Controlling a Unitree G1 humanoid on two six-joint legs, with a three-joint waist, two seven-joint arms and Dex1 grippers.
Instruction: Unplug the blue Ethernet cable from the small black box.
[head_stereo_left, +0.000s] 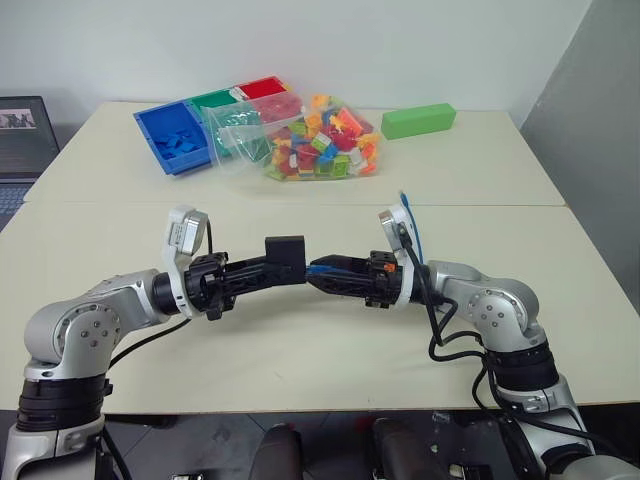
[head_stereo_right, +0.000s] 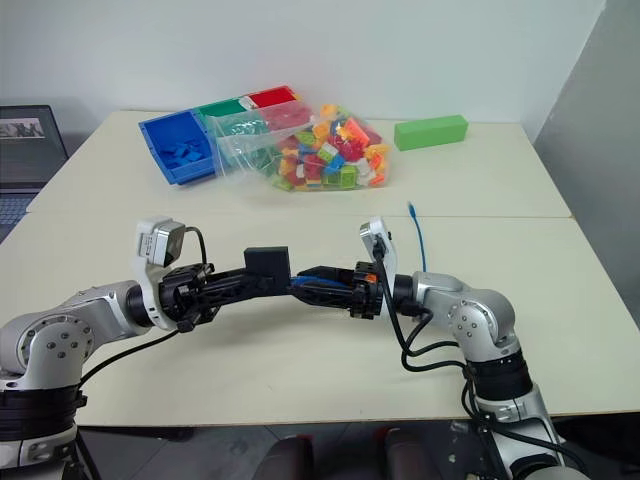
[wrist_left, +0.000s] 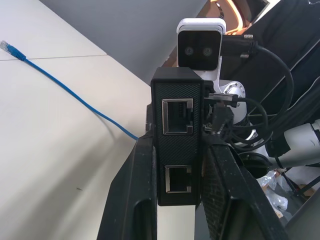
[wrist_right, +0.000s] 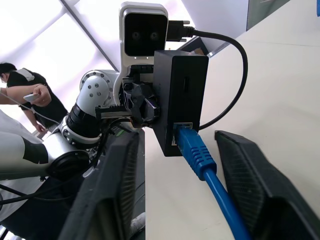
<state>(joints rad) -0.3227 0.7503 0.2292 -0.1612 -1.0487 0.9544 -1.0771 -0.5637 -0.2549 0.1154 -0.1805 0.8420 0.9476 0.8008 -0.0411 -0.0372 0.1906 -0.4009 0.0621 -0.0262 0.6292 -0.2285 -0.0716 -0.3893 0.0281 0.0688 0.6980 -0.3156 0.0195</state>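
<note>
Blue Ethernet cable (wrist_right: 200, 152) in small black box (wrist_right: 180, 95)

Two cream tables (head_stereo_left: 300, 190) pushed together before a white wall (head_stereo_left: 300, 40) — perhaps a grey partition (head_stereo_left: 600, 120) rightward.

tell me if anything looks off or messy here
Nothing looks damaged or spilled. The blue Ethernet cable is still plugged into the small black box, which the left pincer clamps above the table. The toy bricks stay inside their clear bag.
</note>
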